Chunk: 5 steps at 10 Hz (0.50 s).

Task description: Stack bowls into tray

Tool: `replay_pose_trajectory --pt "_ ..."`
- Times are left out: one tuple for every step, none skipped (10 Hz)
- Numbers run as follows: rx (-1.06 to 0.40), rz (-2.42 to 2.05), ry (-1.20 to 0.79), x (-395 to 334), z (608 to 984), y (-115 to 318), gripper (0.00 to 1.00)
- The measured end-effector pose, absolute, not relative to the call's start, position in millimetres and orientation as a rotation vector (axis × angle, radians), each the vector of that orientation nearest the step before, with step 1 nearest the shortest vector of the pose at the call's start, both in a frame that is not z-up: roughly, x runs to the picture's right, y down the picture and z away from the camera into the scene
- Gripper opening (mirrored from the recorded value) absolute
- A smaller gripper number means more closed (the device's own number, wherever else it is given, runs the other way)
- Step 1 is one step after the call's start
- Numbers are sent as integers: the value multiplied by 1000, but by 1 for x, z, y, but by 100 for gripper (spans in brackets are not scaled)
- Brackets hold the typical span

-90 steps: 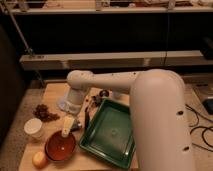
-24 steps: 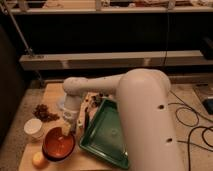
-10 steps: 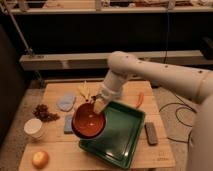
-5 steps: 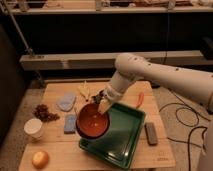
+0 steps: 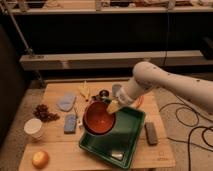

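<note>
One red bowl (image 5: 98, 119) is seen over the far-left corner of the green tray (image 5: 127, 139). It is tilted, with its open side turned toward the camera. Part of the bowl overlaps the tray's left rim. Whether the bowl rests on the tray cannot be told.

The end effector (image 5: 113, 106) is located above the far-left part of the tray. It is clenched on the bowl's rim on the side nearest the tray's far edge. The white arm (image 5: 160, 82) is extended over the tray from its far-right side.

The tray is set on a wooden counter (image 5: 57, 150), at an angle to the counter's edges.

Other items on the counter are placed as follows:

- A blue block (image 5: 70, 123) is laid just left of the tray.
- A white cup (image 5: 33, 128) is stood farther left of the tray, well apart from it.
- A round orange fruit (image 5: 40, 159) is placed to the near left of the tray, by the counter's front edge.
- A dark clustered item (image 5: 44, 112) is found to the far left of the tray.
- A grey-blue pad (image 5: 66, 102) is laid beyond the tray's left corner.
- A dark bar (image 5: 151, 133) is laid just right of the tray.
</note>
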<state>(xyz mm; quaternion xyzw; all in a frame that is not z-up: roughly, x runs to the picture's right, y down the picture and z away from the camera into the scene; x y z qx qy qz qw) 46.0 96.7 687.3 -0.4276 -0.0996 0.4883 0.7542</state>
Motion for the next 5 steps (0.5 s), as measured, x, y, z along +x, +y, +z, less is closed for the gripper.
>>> replay_pose_trajectory --pt "-888 1166 -212 74 691 98 0" --pt "-856 1233 -207 89 695 100 0" --pt "-814 1300 -205 101 702 102 0" --pt "-761 1343 -225 109 708 105 0" --pt "-720 1369 -251 115 715 111 0"
